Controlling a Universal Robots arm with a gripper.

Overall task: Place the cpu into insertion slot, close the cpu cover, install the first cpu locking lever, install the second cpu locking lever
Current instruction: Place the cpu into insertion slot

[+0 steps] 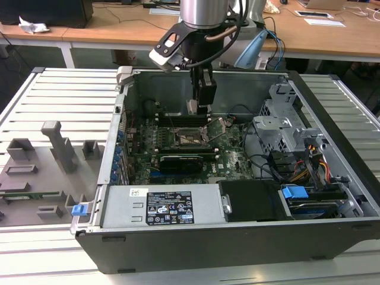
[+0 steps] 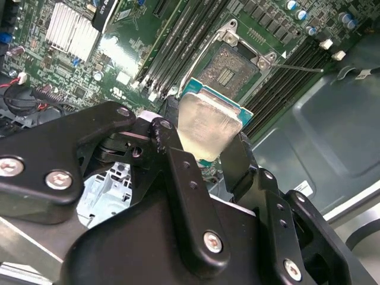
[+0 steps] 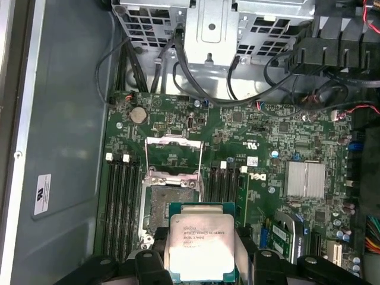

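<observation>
Exterior view first: your hand (image 1: pixel 198 102) hangs inside the open computer case (image 1: pixel 332 148), which sits on the slatted tabletop (image 1: pixel 65 101). It's right above the insertion slot (image 1: pixel 189 138) and not touching the board. The pale thing between the fingers looks like the cpu (image 1: pixel 192 107).

Second wrist view: the hand (image 2: pixel 205 151) is pinching the cpu (image 2: pixel 208 122) by two opposite edges, with one black finger on each side. The chip is up in the air, near the insertion slot (image 2: pixel 228 66) but not seated. The slot is bare and its contact field is exposed.

First wrist view: same story. The cpu (image 3: pixel 200 246) is clamped in the hand (image 3: pixel 202 267), metal top facing the camera. The cpu cover (image 3: pixel 175 155) is flipped up and open at the far rim of the insertion slot (image 3: pixel 169 199).

Handling, my guess: the chip is light, thin and rigid. The smooth lid could slip if you ease the pinch. The underside and the socket contacts are the fragile bits, so grip edges only and keep it flat.

Count: one cpu, one slot, one cover. There are two banks of memory slots (image 3: pixel 122 202), one on each side.
</observation>
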